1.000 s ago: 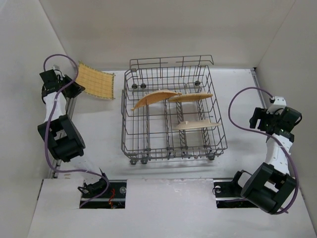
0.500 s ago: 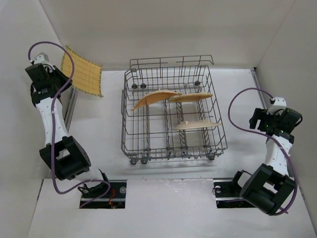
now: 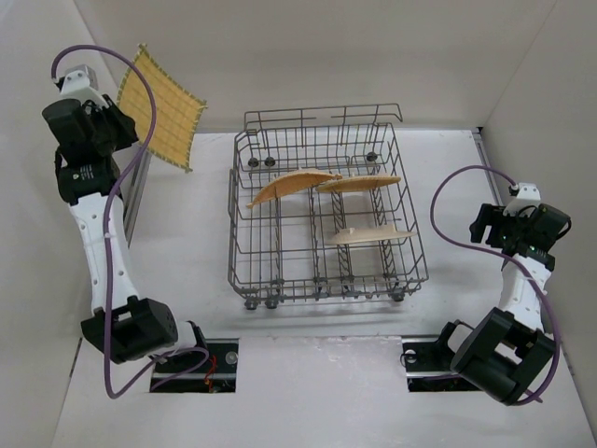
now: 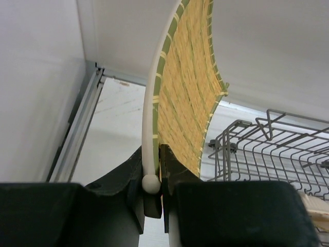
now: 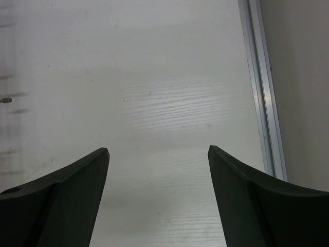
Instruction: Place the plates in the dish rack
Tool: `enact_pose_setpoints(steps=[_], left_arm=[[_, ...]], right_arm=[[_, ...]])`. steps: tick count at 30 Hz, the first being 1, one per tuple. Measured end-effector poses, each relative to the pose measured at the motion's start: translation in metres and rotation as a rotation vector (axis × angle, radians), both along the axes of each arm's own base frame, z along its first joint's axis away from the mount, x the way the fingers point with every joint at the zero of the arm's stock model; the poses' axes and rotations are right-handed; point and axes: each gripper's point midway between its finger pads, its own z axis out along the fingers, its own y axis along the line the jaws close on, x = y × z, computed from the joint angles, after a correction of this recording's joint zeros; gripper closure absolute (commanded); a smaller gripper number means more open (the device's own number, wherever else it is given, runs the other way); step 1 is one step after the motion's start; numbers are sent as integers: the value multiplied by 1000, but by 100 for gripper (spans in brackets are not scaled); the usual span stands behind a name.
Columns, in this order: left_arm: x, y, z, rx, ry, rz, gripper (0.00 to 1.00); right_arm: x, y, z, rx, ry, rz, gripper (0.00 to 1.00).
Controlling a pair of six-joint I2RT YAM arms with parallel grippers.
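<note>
Illumination is bright, diffuse and even. Shadows are faint. A soft glare patch marks the table. Wrist-view foregrounds are slightly blurred.

Records yellow plate clamped by one edge in left gripper, held high and tilted, left of dish rack and apart from it. Finds three plates leaning among rack tines: leaf-shaped orange plate, second orange plate just beside, pale plate nearer front. Locates right gripper right of rack, over table.
</note>
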Motion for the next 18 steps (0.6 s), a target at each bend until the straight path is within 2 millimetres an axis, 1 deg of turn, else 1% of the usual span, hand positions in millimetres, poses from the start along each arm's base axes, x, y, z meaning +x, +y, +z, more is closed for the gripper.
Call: enact_pose_setpoints(steps=[5,8,11,13,18], left_arm=[[-3,-6,25,31,-51,-11,96],[-3,-20,37,43,-72,-42,96],[-1,-44,45,54,-86,-105,96],[-1,-63,48,68,-91,-158,96],[-2,-110,41,109,-70,-289,96]], right_arm=[[0,0,0,2,-2,2,17],[0,0,0,2,-2,3,17],[0,1,0,3,-3,6,17],[0,1,1,3,-4,7,17],[0,1,3,-3,-12,10,16]])
